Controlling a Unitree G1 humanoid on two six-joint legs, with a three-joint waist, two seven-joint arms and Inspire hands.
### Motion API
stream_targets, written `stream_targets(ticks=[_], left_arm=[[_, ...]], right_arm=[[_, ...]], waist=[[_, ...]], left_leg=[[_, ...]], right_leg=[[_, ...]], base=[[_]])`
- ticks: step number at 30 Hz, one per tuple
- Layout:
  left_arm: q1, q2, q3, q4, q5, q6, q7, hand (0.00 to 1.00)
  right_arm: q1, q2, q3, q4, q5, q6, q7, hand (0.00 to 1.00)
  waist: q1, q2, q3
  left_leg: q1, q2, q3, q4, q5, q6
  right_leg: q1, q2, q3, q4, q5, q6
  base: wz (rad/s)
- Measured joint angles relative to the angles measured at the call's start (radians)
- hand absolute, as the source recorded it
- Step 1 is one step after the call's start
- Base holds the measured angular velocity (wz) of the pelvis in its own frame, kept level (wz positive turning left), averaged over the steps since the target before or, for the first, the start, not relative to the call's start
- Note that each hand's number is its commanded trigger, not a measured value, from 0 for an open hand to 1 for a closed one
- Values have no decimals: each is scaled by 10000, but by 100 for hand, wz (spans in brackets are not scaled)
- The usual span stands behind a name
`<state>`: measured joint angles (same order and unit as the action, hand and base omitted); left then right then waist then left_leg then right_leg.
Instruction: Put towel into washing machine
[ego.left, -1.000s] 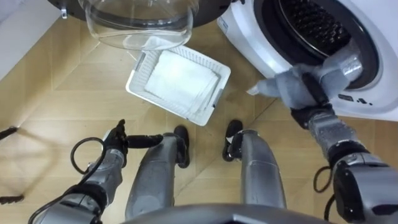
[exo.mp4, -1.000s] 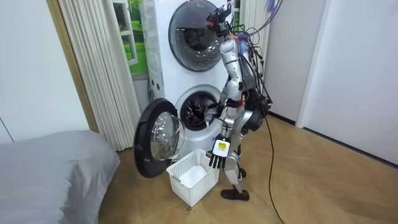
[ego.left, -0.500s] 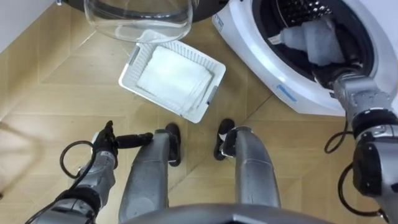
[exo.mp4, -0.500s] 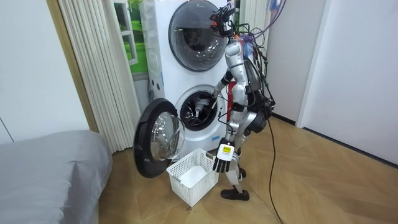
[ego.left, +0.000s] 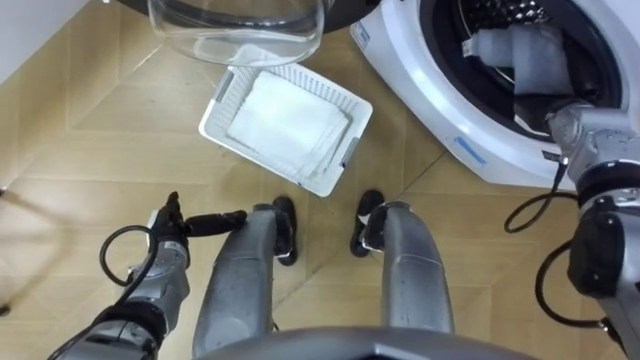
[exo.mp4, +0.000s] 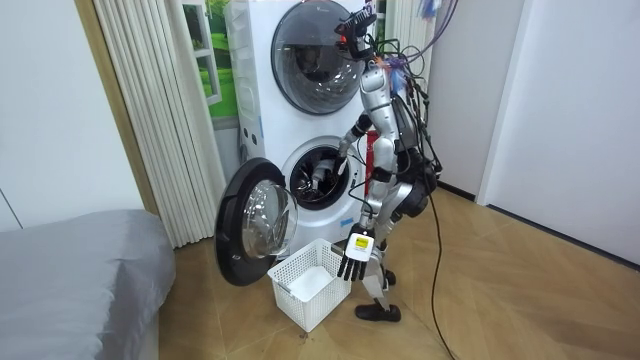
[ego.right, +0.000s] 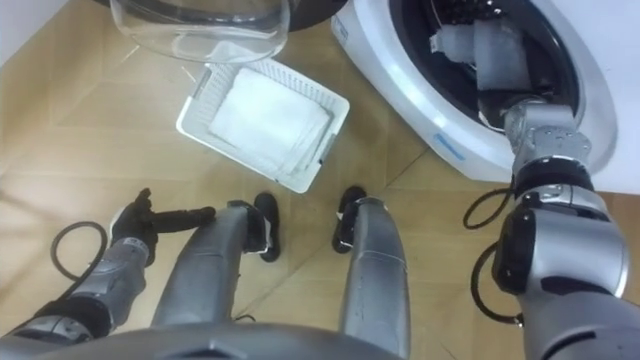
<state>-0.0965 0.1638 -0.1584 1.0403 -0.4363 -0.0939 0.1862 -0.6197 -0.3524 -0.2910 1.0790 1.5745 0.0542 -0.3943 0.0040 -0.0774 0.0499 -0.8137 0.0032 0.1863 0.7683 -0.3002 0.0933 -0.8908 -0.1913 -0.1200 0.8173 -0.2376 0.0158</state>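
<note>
Head stereo pair aimed steeply down, close over basket (ego.left: 218, 108) and washing machine (ego.left: 420, 90) front; room camera well back, sharing both.

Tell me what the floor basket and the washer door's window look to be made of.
The basket: probably moulded plastic, matte white, judging by its latticed walls and thick smooth rim. The door window: clear and glossy, so glass or hard plastic. The basket's edge shows through it and it catches light.

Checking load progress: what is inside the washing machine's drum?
A pale towel lies bunched inside the washing machine, against dark perforated drum wall. Whatever lies beneath it is covered.
</note>
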Motion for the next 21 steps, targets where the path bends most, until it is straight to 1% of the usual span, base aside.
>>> stream_targets(ticks=[4,8,11,14,16,20,21], left_arm=[[-6,-92,82,-9,317,-1,0,0],[21,-203,261,11,599,20,-2,0],[11,-230,303,12,812,25,-15,0],[8,-239,381,35,830,22,-21,0],[-9,-211,382,179,829,15,-37,0],[-14,-198,386,523,781,16,-152,0],[-16,-194,381,612,748,15,-233,0]], right_arm=[[-164,0,-88,0,-1,-142,-349,0],[-238,1,-98,-39,19,-212,-511,0],[-237,3,-97,-41,36,-273,-635,0],[-107,11,-98,-40,250,-579,-723,0],[131,43,-103,-39,528,-796,-694,0],[579,94,-156,-15,682,-984,-543,0],[690,97,-160,118,707,-1065,-382,0]], waist=[[22,177,-22],[52,234,-22],[123,255,-30],[274,280,-36],[312,293,-33],[415,363,-25],[521,386,-15]], left_leg=[[80,-10,70,-20,-4,6],[167,1,172,-7,-7,0],[269,15,209,-51,-2,-5],[408,19,212,-125,0,-2],[578,20,143,-202,0,0],[1053,25,4,-469,0,-1],[1229,35,-4,-577,-1,-3]], right_leg=[[2,-3,95,79,-10,6],[10,-21,162,119,-40,-22],[93,-10,183,79,-39,-29],[255,8,174,-34,-21,-25],[520,-14,30,-174,-34,-2],[1147,17,-179,-551,-37,25],[1332,46,-192,-677,-30,36]], base=[[-2],[0],[-1],[0],[10],[8],[-4]])
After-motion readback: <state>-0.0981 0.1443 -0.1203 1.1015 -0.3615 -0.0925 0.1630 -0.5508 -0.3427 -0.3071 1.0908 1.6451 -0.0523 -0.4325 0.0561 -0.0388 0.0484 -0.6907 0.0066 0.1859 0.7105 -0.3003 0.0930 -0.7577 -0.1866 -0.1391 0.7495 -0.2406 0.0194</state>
